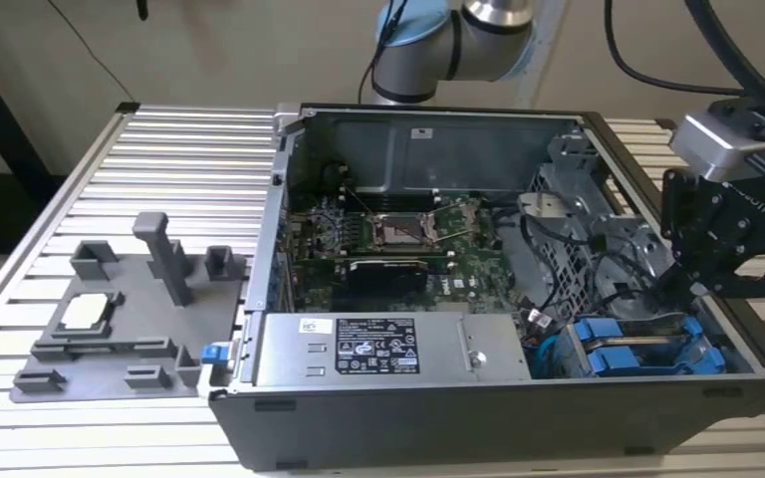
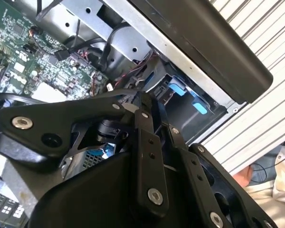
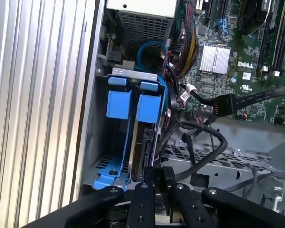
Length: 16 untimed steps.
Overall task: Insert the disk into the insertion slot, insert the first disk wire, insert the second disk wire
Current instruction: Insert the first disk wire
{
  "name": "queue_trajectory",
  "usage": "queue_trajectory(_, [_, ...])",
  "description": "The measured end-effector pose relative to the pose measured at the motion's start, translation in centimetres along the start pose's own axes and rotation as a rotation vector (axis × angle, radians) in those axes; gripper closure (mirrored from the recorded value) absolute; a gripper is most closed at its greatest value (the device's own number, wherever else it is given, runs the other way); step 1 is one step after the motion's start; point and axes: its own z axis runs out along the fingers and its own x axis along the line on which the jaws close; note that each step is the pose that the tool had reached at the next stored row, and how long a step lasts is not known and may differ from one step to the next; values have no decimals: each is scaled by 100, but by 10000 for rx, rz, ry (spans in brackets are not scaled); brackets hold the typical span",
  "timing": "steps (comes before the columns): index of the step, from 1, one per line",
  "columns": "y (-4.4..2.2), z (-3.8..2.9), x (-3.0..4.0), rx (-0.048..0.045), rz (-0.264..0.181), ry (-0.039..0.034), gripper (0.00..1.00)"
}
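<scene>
Jaws pinch a black plug [image 3: 164,176] at the end of the disk [image 3: 143,147] in the insertion slot [image 3: 133,72].

Bright blue tabs on the disk [image 3: 148,108], green motherboard [image 1: 356,229], grey perforated insertion slot [image 3: 106,163] — silver ribbed table [image 1: 170,159]

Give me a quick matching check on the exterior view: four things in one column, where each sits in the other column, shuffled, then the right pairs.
Things
1. gripper
2. power-supply box
3. grey fixture tray
4. blue carrier tabs

Places
A. on the slatted table, outside the computer case, at the exterior view's left
B. side by side in the case's corner nearest the camera, at the exterior view's right
C. inside the case along the wall nearest the camera, beside the blue tabs
D. hangs at the case's edge at the exterior view's right, just above the blue tabs

Pairs: 1-D, 2-C, 3-A, 4-B
</scene>
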Motion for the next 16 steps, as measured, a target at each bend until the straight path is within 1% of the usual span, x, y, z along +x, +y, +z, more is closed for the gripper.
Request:
queue_trajectory(2, [12,16,15,37,21,27,81])
queue_trajectory(5, [20,41,19,115,128,113,81])
queue_trajectory(7, [28,63,19,171,213,151,81])
queue_trajectory(10, [46,78,16,176,385,161,81])
queue_trajectory(16, [48,79,15,179,476,165,81])
